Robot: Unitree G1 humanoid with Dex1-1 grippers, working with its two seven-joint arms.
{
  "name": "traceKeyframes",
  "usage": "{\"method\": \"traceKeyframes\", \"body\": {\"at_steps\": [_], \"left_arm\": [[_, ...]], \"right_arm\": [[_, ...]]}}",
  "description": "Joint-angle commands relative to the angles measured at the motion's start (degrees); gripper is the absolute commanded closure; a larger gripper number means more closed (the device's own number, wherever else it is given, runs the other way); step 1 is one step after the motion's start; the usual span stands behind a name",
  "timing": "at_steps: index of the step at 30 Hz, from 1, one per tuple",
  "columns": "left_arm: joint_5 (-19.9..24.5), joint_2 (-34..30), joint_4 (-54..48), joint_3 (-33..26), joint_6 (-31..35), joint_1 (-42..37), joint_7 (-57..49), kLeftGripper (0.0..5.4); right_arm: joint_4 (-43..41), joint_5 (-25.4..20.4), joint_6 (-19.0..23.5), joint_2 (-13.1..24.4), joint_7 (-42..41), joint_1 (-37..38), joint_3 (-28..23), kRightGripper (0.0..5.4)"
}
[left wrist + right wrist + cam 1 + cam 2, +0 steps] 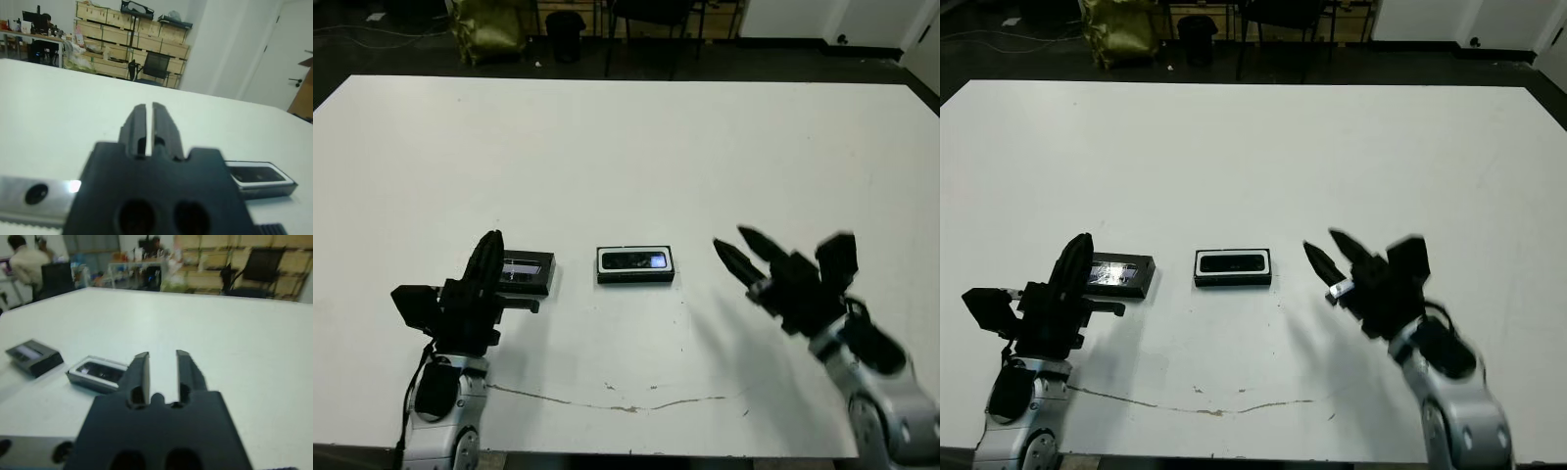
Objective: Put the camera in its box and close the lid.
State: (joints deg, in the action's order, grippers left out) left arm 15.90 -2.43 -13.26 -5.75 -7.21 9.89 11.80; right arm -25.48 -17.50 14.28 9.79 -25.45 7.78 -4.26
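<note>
The box [636, 280], a shallow black tray with a white lining, sits at the middle of the white table. The camera [634, 261], a slim black bar with a glossy face, lies inside it. To the left of the box rests the lid [529, 271], a flat black panel with a pale glossy stripe. My left gripper [491, 243] stands shut just beside the lid's left end, holding nothing. My right gripper [741, 251] hovers open to the right of the box, a hand's width away, blurred. The right wrist view shows the box [98, 373] and the lid [33, 356] beyond its fingers.
A thin crack-like line [626, 403] runs across the table near its front edge. Beyond the far edge stand a black chair [646, 20] and a yellow-green bag [489, 29]. A seated person [24, 262] shows far off in the right wrist view.
</note>
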Motion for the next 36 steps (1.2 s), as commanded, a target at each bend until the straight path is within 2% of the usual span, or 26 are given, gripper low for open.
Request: {"method": "traceKeyframes", "body": {"at_steps": [1,6,10,14,20,23,27,31,36], "left_arm": [[-0.2,-4.3,-0.2,-2.7,1.8,-1.7,1.1,5.4],[-2.5,-10.8,0.9,-6.1,-0.5,-4.7,3.3,5.4],[-1.6,-16.8,3.1,-8.2,-0.6,-7.4,8.2,5.4],[1.4,-24.6,1.7,-8.8,6.1,-9.2,15.1,5.4],[8.2,-40.8,-6.0,-7.5,27.0,-13.7,27.3,5.4],[6.8,-47.9,-7.2,-3.1,31.0,-19.3,34.1,5.4],[2.1,-51.4,-4.5,6.3,30.6,-27.9,42.2,5.4],[-3.0,-51.4,-2.7,15.9,35.0,-36.5,47.2,5.4],[-7.1,-49.6,-1.4,23.7,36.3,-42.4,52.0,5.4]], "right_arm": [[4.3,-1.6,-4.8,-0.4,-1.5,1.1,-0.8,5.38],[5.2,-0.7,-7.5,0.2,-0.8,1.6,0.1,5.38],[4.0,0.2,-6.6,0.2,1.1,2.3,0.8,5.38],[3.4,-0.1,-6.5,0.6,1.8,2.6,1.2,5.38],[5.3,-2.0,-8.0,1.4,-0.1,1.7,0.3,5.38],[6.8,-2.7,-9.9,1.6,-1.2,1.4,-0.4,5.38],[9.0,-4.7,-12.4,1.7,-3.6,1.2,-1.0,5.38],[9.0,-6.3,-11.6,2.2,-4.4,1.4,-1.4,5.38],[8.9,-7.0,-11.0,2.5,-4.3,1.5,-1.3,5.38]]}}
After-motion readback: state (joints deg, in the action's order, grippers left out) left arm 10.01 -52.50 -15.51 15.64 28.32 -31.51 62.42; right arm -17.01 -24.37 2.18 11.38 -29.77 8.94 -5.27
